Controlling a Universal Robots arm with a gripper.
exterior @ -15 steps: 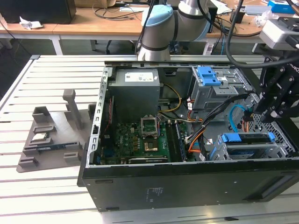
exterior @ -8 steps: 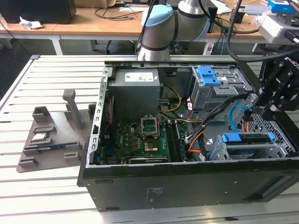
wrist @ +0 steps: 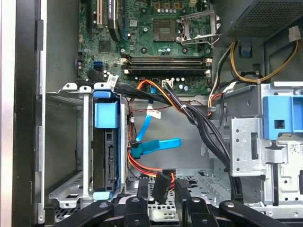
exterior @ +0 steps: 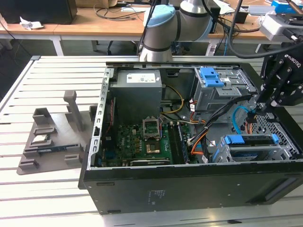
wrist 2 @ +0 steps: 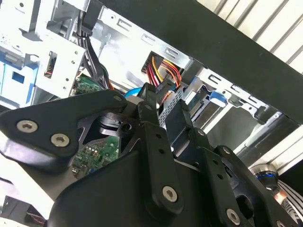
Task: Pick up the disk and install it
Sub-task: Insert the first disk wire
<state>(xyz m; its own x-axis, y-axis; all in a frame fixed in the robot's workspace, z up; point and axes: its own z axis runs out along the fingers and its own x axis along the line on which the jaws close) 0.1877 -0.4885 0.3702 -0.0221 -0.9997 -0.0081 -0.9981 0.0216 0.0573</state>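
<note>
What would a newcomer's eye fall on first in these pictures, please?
The open computer case lying on the slatted table, its green circuit board bared. Next, the black gripper reaching inside at the exterior view's right, a cable plug between its fingers. The disk sits in the metal cage.

The disk (wrist: 105, 151) sits edge-on in its metal cage (wrist: 66, 142) in the first wrist view, so only a dark side and its blue frame show; its label is hidden. In the exterior view the pincer (exterior: 258, 106) is cut off by the picture's right edge, its fingertips lost among cables (exterior: 241, 116). In the second wrist view the pincer's black linkage covers most of the circuit board (wrist 2: 94, 153) behind it. The bench (exterior: 52, 75) runs beyond the exterior view's left edge.
</note>
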